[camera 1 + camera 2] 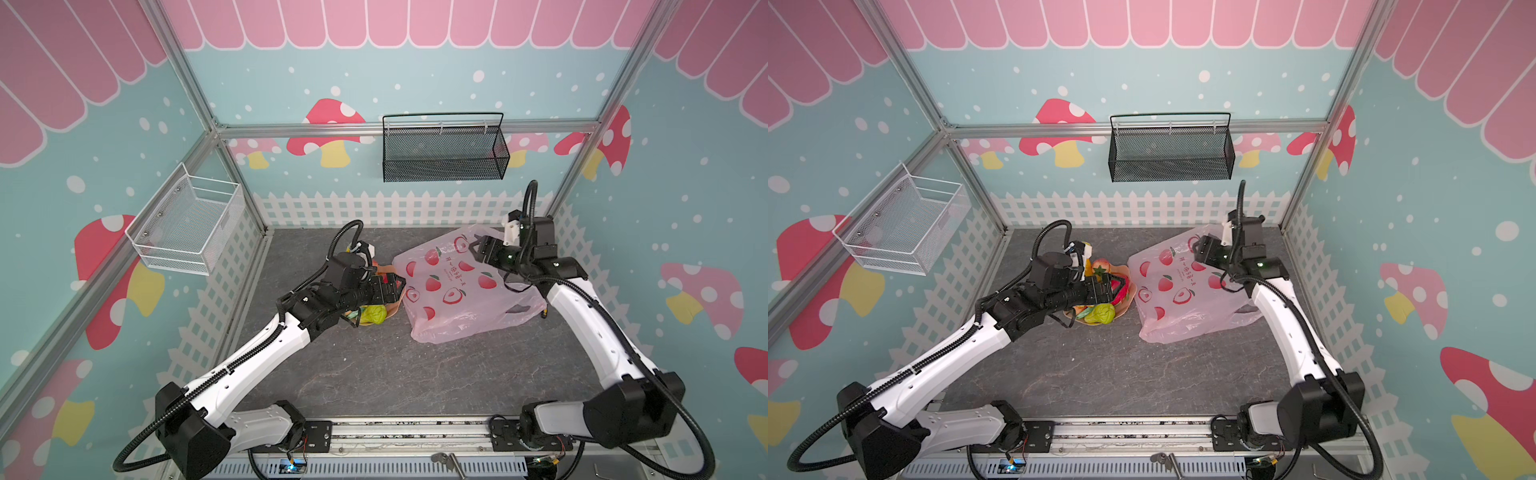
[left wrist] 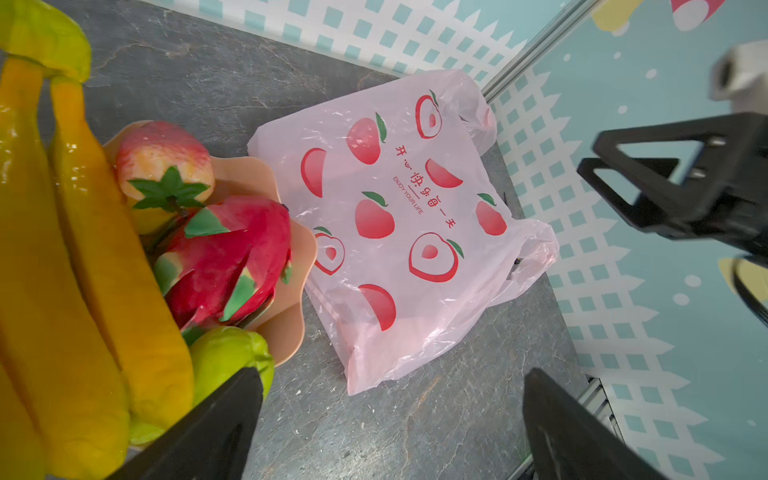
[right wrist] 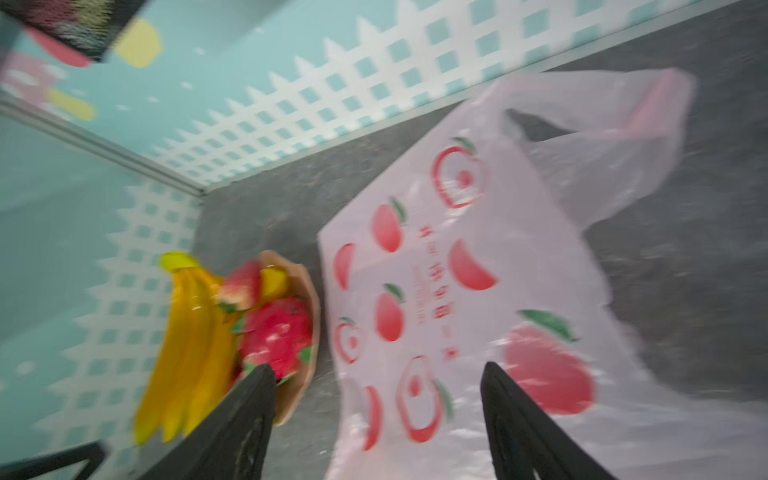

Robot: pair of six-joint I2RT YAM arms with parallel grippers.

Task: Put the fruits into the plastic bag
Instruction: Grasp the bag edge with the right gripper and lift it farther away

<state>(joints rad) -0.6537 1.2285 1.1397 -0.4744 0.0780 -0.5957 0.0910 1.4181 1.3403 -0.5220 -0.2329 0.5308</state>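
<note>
In both top views the thin pale-pink plastic bag [image 1: 457,299], printed with red peaches, lies flat below the right gripper [image 1: 477,248]; bare grey floor [image 1: 374,374] stretches toward the arm bases. Left wrist view: the left gripper [image 2: 392,378] gapes empty, with glossy toy fruits [image 2: 224,257] on a tan wavy dish [image 2: 291,332] just beside it, next to the bag's edge. Blurred right wrist view: right jaws parted, holding nothing, the bag beneath them and its handle loop [image 3: 615,124] beyond.

Left of centre in a top view, the fruits [image 1: 371,314] are mostly hidden by the left arm [image 1: 347,286]. The right wrist view is blurred throughout.
</note>
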